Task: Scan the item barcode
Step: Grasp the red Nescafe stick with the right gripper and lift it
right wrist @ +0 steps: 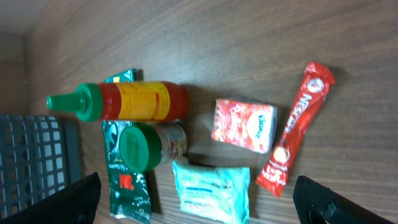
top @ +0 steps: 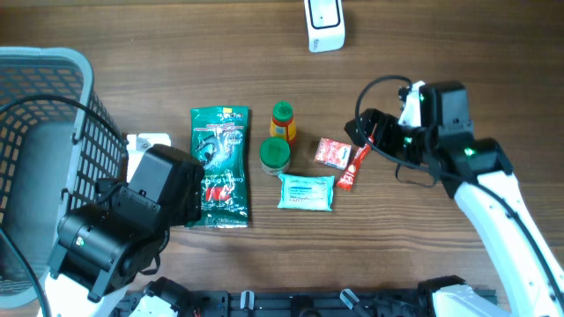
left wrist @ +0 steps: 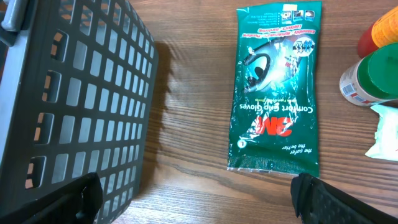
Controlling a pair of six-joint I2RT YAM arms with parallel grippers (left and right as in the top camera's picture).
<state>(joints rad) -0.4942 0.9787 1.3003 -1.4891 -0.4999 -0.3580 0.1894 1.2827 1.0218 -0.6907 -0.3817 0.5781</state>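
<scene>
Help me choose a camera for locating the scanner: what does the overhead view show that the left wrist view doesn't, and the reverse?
Only overhead: the white device at the far edge, probably the scanner, the red packet and the red stick sachet. Only left wrist: readable print on the glove pack, and the left fingers, spread wide with nothing between them. Both: the glove pack, the basket, the green-lidded jar, the sauce bottle and the wipes pack.
</scene>
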